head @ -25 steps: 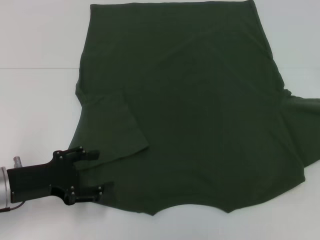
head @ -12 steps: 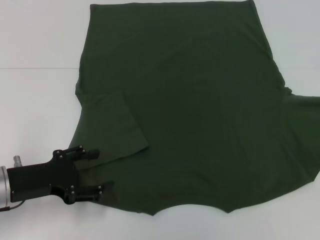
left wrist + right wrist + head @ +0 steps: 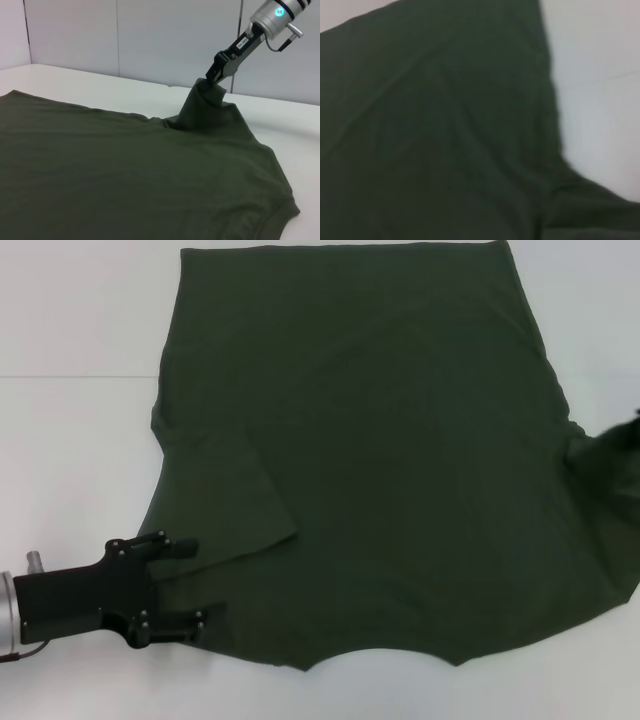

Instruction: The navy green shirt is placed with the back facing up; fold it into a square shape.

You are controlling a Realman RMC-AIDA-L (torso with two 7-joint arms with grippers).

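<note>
Navy green shirt (image 3: 400, 460): matt soft knit cloth, faint creases. Surface (image 3: 70, 440): smooth white, slight sheen. Left gripper (image 3: 190, 585), lower left of head frame: matt black plastic-looking body (silvery metal cuff behind). Right gripper (image 3: 216, 76): black, glossy metal wrist above.

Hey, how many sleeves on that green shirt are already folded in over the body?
1. The left sleeve lies folded onto the shirt, just beyond the left gripper. The right sleeve is not folded: the right gripper holds it lifted off the table.
</note>
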